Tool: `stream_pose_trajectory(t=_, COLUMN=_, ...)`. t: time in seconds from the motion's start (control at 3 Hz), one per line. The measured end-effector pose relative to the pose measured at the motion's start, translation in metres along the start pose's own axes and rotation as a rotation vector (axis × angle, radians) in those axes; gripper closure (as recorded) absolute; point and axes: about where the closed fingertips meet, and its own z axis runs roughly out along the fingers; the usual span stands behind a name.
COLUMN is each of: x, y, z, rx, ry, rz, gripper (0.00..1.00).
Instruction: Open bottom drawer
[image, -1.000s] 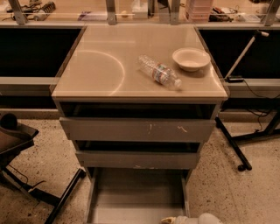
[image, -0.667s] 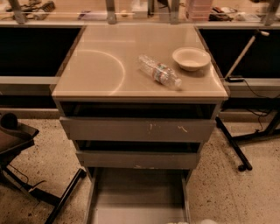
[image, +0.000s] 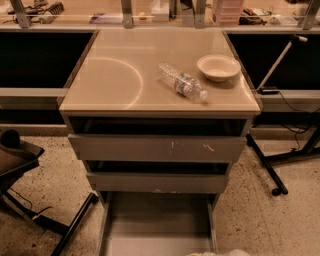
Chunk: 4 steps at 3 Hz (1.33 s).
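The bottom drawer (image: 157, 220) of the grey cabinet stands pulled out toward me. Its shallow grey tray interior shows, and its front runs off the lower edge of the view. Above it are the mid-width front (image: 157, 182) with a pale edge scuff and the widest front (image: 157, 148) with white scratch marks, both slightly out. Only a pale sliver of my gripper (image: 220, 253) shows at the bottom edge, over the drawer's near right corner. The rest of it is out of view.
On the beige cabinet top (image: 110, 80) lie a plastic water bottle (image: 182, 83) on its side and a white bowl (image: 218, 67). A black chair base (image: 30, 200) stands at left, a black stand leg (image: 267, 170) at right. A cluttered shelf runs along the back.
My gripper has shifted level toward the bottom edge of the view, so less of it shows. The drawers have not moved.
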Motion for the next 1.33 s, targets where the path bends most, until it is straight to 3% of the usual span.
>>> stream_pose_trajectory(t=1.0, x=0.0000, y=0.0001, z=0.0001, rx=0.000, ry=0.000, rz=0.000, gripper=0.11)
stream_pose_trajectory(t=1.33, x=0.0000, y=0.0001, z=0.0001, rx=0.000, ry=0.000, rz=0.000, gripper=0.00)
